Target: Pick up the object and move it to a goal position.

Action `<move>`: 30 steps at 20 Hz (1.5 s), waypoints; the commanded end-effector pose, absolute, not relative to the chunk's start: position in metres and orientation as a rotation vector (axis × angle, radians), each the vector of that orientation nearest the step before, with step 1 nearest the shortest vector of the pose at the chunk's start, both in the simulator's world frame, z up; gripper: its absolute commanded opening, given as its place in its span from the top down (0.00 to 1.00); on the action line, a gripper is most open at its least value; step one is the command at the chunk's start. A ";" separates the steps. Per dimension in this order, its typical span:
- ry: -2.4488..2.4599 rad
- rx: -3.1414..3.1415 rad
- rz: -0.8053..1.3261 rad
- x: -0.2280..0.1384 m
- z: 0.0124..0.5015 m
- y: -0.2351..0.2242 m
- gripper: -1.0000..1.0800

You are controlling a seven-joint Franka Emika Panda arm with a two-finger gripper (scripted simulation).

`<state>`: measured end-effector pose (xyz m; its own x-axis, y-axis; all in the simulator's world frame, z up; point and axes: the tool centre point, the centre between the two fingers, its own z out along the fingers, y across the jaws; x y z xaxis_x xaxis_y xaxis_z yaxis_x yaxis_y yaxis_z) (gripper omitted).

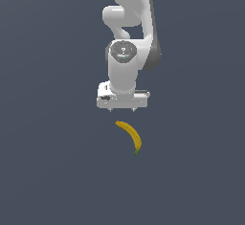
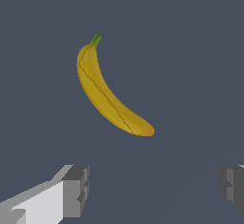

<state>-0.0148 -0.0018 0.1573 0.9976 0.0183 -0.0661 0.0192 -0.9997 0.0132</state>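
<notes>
A small curved yellow banana (image 1: 130,135) with a greenish tip lies on the dark grey surface, just in front of and below the white gripper (image 1: 123,109) in the exterior view. The gripper hangs above the surface, apart from the banana, with its fingers pointing down. In the wrist view the banana (image 2: 108,96) lies ahead of the two grey fingertips (image 2: 76,189), which stand wide apart with nothing between them. The gripper (image 2: 155,187) is open and empty.
The white arm (image 1: 129,32) rises behind the gripper toward the top of the exterior view. A plain dark grey surface (image 1: 57,171) surrounds the banana on all sides.
</notes>
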 end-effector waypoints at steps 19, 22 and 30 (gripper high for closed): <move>0.160 3.114 -0.095 -0.006 0.153 0.022 0.04; 0.228 3.112 -0.086 -0.001 0.145 0.023 0.04; 0.508 3.088 -0.050 0.017 0.111 0.029 0.04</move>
